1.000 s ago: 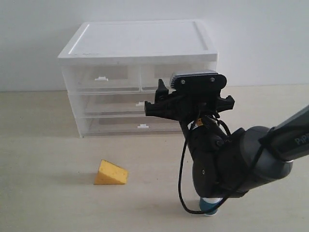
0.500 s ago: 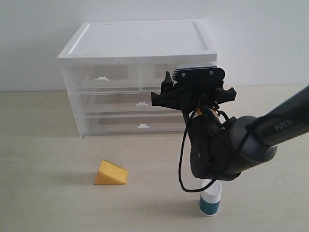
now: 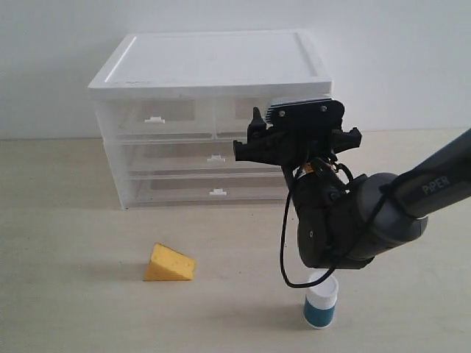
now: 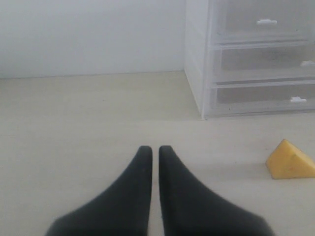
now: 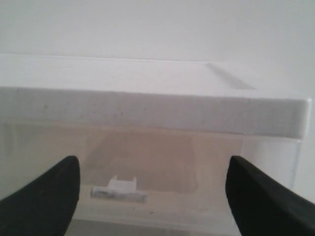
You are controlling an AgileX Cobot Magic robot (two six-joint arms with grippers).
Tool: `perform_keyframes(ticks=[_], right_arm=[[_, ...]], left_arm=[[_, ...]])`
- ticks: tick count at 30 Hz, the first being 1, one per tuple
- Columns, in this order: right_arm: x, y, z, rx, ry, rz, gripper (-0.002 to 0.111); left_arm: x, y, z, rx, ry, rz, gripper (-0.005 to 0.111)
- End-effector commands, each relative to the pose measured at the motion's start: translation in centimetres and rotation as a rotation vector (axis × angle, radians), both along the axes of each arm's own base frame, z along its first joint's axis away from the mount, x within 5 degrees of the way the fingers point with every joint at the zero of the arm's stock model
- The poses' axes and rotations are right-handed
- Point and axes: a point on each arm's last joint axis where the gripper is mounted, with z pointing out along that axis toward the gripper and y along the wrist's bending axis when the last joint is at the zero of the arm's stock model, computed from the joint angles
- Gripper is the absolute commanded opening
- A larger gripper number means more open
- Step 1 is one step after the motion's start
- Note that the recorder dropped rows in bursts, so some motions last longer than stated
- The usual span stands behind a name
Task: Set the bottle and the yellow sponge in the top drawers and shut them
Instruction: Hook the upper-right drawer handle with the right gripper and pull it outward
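The teal-blue bottle with its white cap stands upright on the table, just below my right arm's elbow. Further left lies the yellow sponge, also seen in the left wrist view. Both top drawers look shut: the left one with its tab handle, and the right one, mostly hidden behind my right gripper. That right gripper is open, empty and faces the right drawer, whose handle sits nearer one finger. My left gripper is shut and empty above the table, well away from the sponge.
The white cabinet stands at the back of the table against a white wall, with two full-width drawers under the top pair. My right arm's dark body hangs between the cabinet and the bottle.
My right arm has lifted and drawn back off the bottle, which now shows in full. The right gripper has shifted slightly right and up toward the top right drawer. The sponge has not moved.
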Motion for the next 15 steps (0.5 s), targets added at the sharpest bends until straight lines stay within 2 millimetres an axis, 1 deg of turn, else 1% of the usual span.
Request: perform_keyframes(ticks=[1, 4, 7, 15], right_arm=[[0.71, 0.3, -0.67, -0.011, -0.006, 0.003, 0.074], [1.09, 0.58, -1.0, -0.007, -0.006, 0.001, 0.074], [1.33, 0.76, -0.82, 0.0, -0.015, 0.001, 0.074], [1.37, 0.75, -0.78, 0.002, -0.016, -0.003, 0.074]], left_arm=[[-0.01, 0.0, -0.05, -0.013, -0.005, 0.003, 0.004], [-0.01, 0.0, -0.05, -0.013, -0.005, 0.003, 0.004], [-0.01, 0.0, -0.05, -0.013, -0.005, 0.003, 0.004], [-0.01, 0.0, -0.05, -0.013, -0.005, 0.003, 0.004]])
